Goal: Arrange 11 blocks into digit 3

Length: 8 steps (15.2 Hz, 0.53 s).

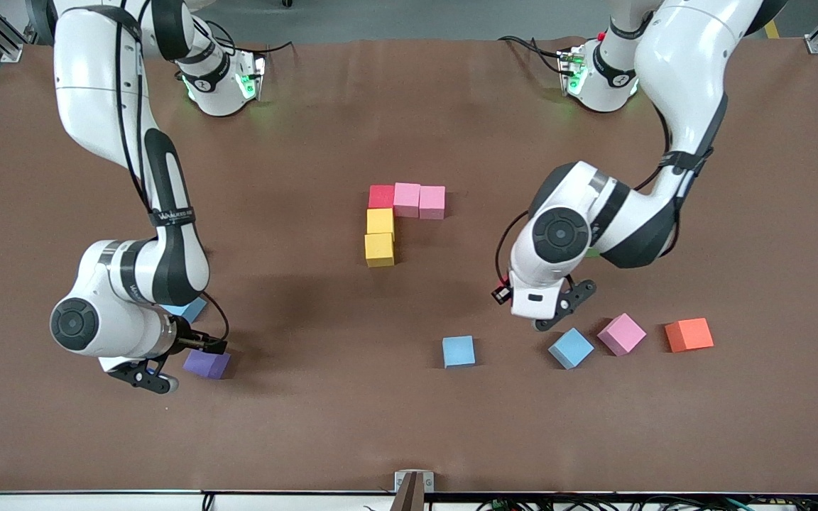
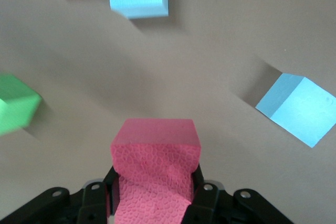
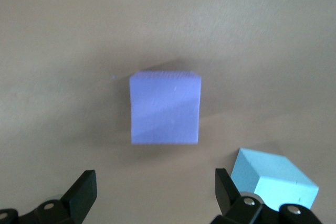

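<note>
Left gripper [image 2: 152, 203] is clamped on a red cube [image 2: 155, 153], up over the table [image 1: 409, 426] near loose blue [image 1: 571, 348] & pink [image 1: 621, 333] cubes. Right gripper [image 3: 152, 195], jaws wide w/ nothing held, hangs over the purple cube [image 3: 165, 107]. Digit 3 [image 1: 402, 220] has approx. five of eleven placed, top row & part of a column; six left.

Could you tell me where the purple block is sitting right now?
The purple block lies on the table toward the right arm's end, directly under the open right gripper, with a light blue block just farther from the front camera.
</note>
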Available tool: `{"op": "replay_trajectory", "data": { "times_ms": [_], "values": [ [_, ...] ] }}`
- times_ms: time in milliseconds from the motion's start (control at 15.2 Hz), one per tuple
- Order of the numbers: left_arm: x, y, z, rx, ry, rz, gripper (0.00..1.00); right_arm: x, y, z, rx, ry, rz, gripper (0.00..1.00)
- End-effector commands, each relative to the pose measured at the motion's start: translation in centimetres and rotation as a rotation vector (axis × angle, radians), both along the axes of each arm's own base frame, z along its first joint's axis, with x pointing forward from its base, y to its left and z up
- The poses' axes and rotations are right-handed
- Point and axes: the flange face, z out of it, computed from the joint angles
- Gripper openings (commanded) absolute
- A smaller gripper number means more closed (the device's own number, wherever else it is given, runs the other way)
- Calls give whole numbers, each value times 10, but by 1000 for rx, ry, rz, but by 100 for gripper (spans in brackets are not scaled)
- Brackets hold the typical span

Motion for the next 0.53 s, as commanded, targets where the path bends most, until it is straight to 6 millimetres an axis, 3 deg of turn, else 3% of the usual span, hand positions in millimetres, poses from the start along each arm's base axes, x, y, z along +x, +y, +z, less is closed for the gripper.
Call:
{"op": "replay_trajectory", "data": {
  "times_ms": [0, 198, 461],
  "values": [
    [-19, -18, -8, -16, -16, 148, 1, 16, -15, -10, 17, -14, -30, 99],
    [-45, -52, -22, -48, -35, 321, 1, 24, -23, -16, 47, -26, -42, 99],
    [-67, -85, -42, -45, -20, 472, 1, 34, -17, -36, 34, -49, -75, 98]
  ]
}}
